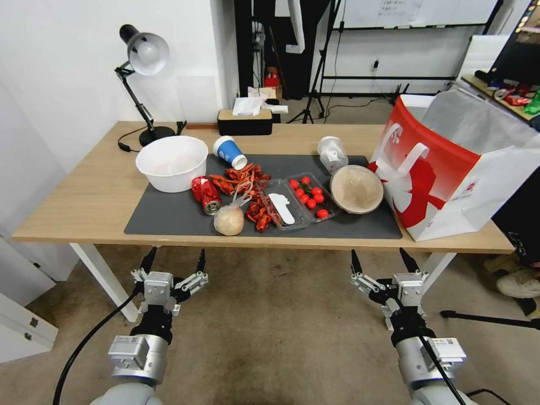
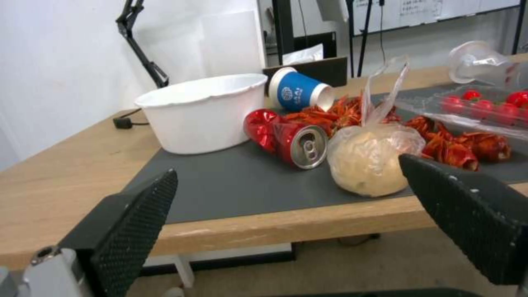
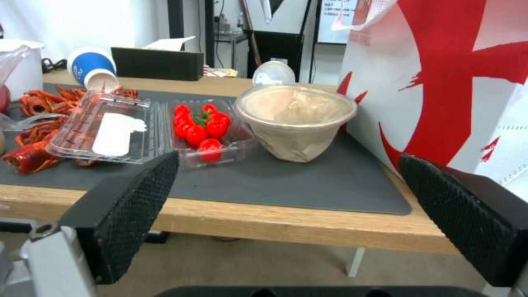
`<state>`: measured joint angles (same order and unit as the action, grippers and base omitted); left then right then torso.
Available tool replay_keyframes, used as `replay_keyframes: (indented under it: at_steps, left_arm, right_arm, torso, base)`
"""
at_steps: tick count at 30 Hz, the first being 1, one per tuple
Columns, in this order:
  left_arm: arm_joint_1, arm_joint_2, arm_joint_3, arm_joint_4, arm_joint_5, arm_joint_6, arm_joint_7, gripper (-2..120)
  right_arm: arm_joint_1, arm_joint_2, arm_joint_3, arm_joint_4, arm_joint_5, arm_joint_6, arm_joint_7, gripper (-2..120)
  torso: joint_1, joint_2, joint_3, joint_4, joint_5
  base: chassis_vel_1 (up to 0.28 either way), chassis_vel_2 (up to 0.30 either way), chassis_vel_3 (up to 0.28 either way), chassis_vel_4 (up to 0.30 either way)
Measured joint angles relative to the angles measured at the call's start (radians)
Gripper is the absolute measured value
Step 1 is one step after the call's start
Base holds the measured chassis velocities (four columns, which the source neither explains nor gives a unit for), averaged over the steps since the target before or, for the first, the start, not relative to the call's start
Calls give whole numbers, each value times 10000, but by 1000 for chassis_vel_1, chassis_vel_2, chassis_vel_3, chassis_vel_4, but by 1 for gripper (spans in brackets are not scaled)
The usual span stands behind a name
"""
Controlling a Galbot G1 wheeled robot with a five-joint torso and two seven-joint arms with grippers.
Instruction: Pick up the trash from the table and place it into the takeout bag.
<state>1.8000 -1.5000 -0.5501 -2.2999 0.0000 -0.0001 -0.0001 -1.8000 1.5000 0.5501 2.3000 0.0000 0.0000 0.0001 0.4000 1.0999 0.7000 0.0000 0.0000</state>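
Both grippers hover just in front of the near edge of the table [image 1: 84, 208], left gripper [image 1: 173, 264] and right gripper [image 1: 382, 263], fingers spread wide and holding nothing, so the picking looks not yet begun. Nearest on the dark mat lies the clear bag with beige lump [image 1: 229, 219], just beside the dented red can [image 1: 206, 194]. Behind them are the tan bowl [image 1: 356, 189], the tipped blue cup [image 1: 229, 152] and the clear plastic cup [image 1: 332, 153]. To the right stands the takeout bag [image 1: 450, 169], mouth open. Next, I'd guess, an arm must reach in.
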Motion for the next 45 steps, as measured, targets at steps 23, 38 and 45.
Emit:
replay_keyframes:
  at_steps: [23,38,45]
  left_arm:
    - [-36,31,13,0,-48,2,-48,100]
    - [-1293,1681,908,-178,-2438,525,-2466,100]
    - [-1023,1747,801,-287,-2317,342,-2361,100]
  right_arm:
    - [27,-18,-15,0,16,-27,9,100]
    - [2285,-1723,-435,500,2059,-3217,1368,100]
    - [2354,-1743,-337,396,4312,-3383,2103,100]
  torso:
    - [0,0,0,0,0]
    - [0,0,1,0,0]
    - [-1,0,0,-1,1]
  base:
    - [0,0,0,0]
    - [0,0,0,0]
    - [0,0,0,0]
